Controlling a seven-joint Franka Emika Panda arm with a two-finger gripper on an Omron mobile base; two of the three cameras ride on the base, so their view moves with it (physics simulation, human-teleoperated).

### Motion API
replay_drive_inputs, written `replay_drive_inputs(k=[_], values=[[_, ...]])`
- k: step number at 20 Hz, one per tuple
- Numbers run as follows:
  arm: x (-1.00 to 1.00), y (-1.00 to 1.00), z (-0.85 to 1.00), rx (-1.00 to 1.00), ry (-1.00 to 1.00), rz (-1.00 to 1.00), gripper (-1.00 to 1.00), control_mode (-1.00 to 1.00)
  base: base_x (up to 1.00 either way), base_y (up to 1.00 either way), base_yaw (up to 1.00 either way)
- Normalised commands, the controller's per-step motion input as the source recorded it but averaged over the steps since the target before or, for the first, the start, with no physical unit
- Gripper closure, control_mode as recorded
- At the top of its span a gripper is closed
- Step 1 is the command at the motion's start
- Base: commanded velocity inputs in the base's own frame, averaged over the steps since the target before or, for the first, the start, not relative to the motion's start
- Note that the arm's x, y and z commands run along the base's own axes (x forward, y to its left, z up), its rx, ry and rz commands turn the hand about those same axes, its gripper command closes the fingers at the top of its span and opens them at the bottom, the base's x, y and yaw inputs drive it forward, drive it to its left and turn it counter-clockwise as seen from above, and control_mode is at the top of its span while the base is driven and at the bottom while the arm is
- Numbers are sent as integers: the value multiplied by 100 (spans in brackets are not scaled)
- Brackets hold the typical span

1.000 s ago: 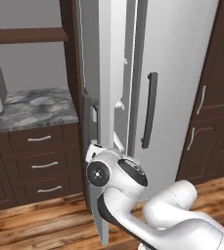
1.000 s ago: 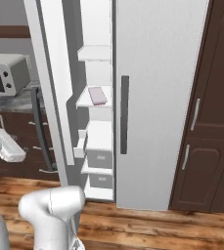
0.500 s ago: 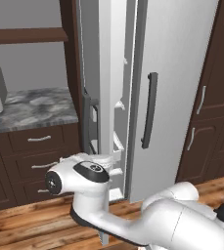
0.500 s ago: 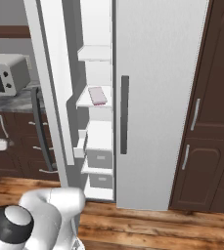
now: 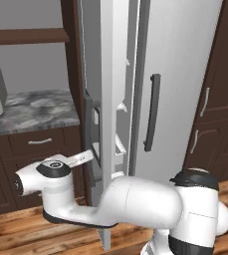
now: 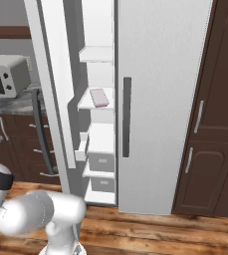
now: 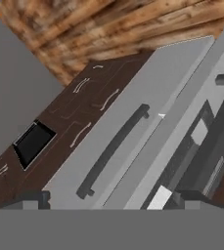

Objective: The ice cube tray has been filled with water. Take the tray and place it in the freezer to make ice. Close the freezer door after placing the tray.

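Observation:
The pale pink ice cube tray (image 6: 99, 97) lies flat on a white shelf inside the open freezer (image 6: 99, 144). The freezer door (image 6: 53, 94) stands swung wide open, edge-on in the left base view (image 5: 108, 99). My gripper (image 5: 88, 155) is low, on the outer side of that door, close to its dark bar handle (image 5: 89, 130). In the hand view the door's grey outer face (image 7: 147, 88) and the bar handle (image 7: 113, 151) run slantwise. The gripper (image 7: 114, 199) is open, its dark fingertips (image 7: 33, 197) wide apart with nothing between them.
The plain right fridge door (image 6: 160, 99) is shut. Dark brown drawers (image 5: 36, 144) under a grey stone counter (image 5: 31, 109) stand left of the open door, with a microwave (image 6: 6, 74) on top. Tall brown cabinets (image 6: 215, 124) rise at the right. The floor is wood.
My arm has swung left and down, from in front of the door's edge round to its outer side. The jaws stayed open. The tray has not moved on its shelf.

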Motion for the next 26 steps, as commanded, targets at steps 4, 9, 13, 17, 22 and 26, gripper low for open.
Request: replay_drive_inputs(k=[4, 9, 13, 17, 22, 26], values=[[33, 14, -18, -16, 5, -13, -100, -100, 0, 0, 0], [42, 0, -36, -19, 6, -13, -100, -100, 0, 0, 0], [40, 0, -36, -18, 3, -11, -100, -100, 0, 0, 0], [30, 0, -35, -16, 5, -10, -100, -100, 0, 0, 0], [24, -4, -26, -6, 14, -2, -100, -100, 0, 0, 0], [24, -2, -14, 0, 24, 0, -100, -100, 0, 0, 0]])
